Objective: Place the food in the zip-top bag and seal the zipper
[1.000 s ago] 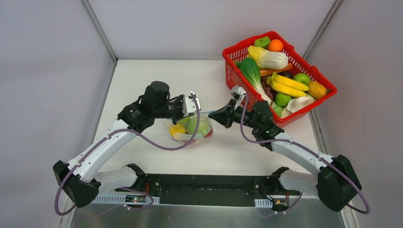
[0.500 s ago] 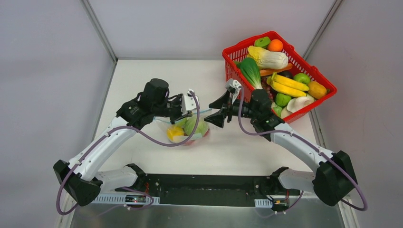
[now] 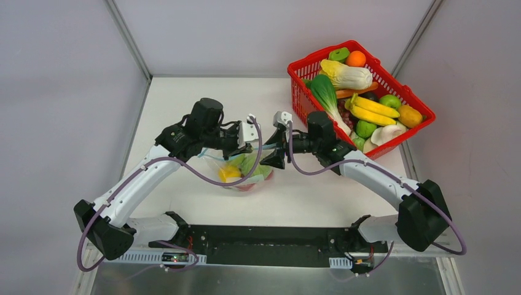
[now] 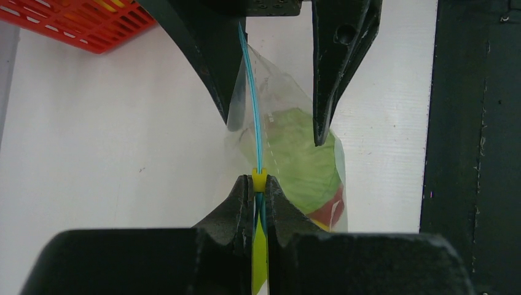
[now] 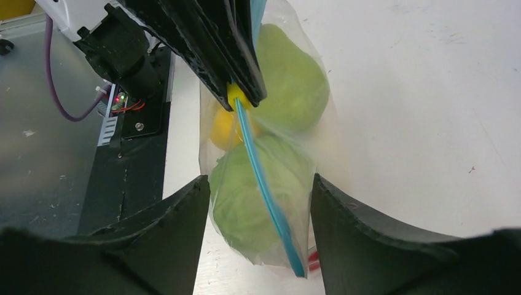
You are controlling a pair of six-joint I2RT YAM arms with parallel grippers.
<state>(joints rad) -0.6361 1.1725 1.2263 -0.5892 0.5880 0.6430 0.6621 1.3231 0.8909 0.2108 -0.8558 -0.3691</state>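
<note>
The zip-top bag [image 3: 261, 174] hangs by its top edge over the table's middle. Through its clear plastic show the food: green cabbage [image 5: 246, 203], a yellow lemon [image 5: 221, 130] and a bit of red tomato [image 4: 329, 212]. My left gripper [image 4: 260, 182] is shut on the teal zipper [image 4: 253, 110], its tips right behind a small yellow slider [image 4: 260, 178]. My right gripper [image 5: 259, 180] faces it from the other end, open, one finger on each side of the zipper [image 5: 265, 193] and not touching the plastic. From above, the left gripper [image 3: 244, 147] and right gripper [image 3: 274, 155] nearly meet.
A red mesh basket [image 3: 301, 98] heaped with more toy fruits and vegetables stands at the back right, just behind the right arm. The black base bar [image 3: 270, 241] runs along the near edge. Grey walls close off the back and both sides.
My right gripper has opened, let go of the bag's end and slid left along the zipper towards the left gripper. The left gripper has kept its grip and shifted slightly right.
</note>
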